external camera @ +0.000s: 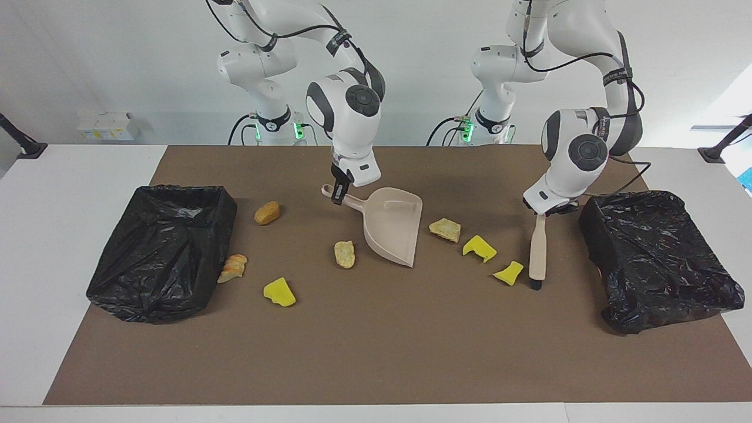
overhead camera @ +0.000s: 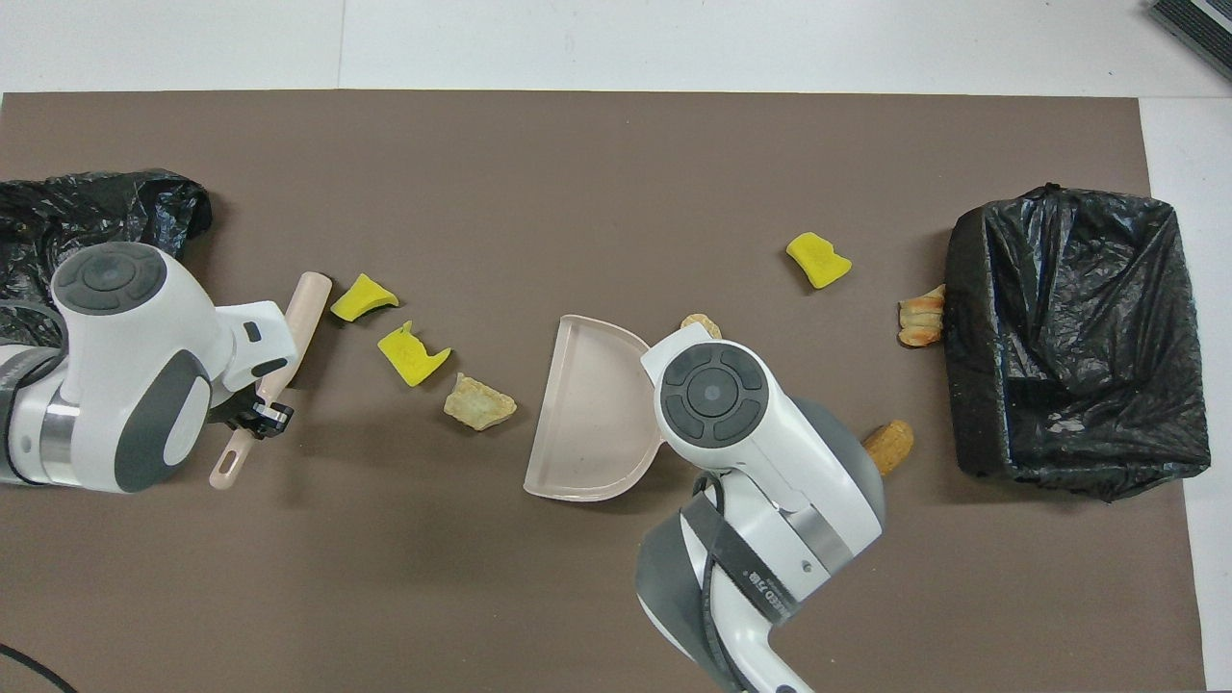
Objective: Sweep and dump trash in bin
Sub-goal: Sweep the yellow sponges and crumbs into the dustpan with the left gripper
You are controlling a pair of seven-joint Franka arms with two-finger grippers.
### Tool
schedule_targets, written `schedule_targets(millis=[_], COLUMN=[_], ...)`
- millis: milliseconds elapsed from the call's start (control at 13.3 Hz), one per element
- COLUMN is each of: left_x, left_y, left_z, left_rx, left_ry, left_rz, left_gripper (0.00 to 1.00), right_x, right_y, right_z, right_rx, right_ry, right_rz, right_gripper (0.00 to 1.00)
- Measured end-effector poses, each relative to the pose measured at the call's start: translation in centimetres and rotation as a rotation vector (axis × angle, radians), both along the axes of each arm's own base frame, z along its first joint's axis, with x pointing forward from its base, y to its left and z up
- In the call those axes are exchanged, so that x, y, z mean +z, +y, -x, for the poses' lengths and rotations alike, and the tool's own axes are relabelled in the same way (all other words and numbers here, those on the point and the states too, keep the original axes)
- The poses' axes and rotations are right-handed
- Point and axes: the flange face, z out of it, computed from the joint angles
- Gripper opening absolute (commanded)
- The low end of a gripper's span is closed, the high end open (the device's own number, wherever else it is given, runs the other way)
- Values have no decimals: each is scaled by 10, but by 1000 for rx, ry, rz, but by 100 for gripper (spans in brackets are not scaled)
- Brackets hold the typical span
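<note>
The right arm reaches out from its base over the middle of the table [external camera: 376, 352], wrist bent downward, and its claw [external camera: 337, 194] is clamped shut low above the surface. The left arm bends down toward its own end of the table, forearm slanting, its claw [external camera: 543, 210] likewise closed tight and hanging low.

No text, label, brand, number or sign could be made out with certainty. Light lettering was printed on the dark grey strap [overhead camera: 746, 568] wound around the right white robot arm [overhead camera: 760, 452], seen in the overhead view, but it was too small and skewed to be read. No markings were seen on anything else.
</note>
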Motion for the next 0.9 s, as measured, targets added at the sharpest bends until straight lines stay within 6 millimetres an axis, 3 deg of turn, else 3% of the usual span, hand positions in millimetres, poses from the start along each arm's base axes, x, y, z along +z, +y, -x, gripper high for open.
schedule_targets(millis=[375, 900], left_x=[2, 5], left_y=[-57, -161], left_z=[25, 74], left_rx=[-12, -104], left_ry=[82, 137], left_rz=[91, 190], left_gripper=[0, 0], right_x=[-1, -1], right_y=[3, 6], right_z=[0, 1], right_rx=[11, 16], right_ry=[-14, -18], right_rz=[-11, -15], right_gripper=[0, 0])
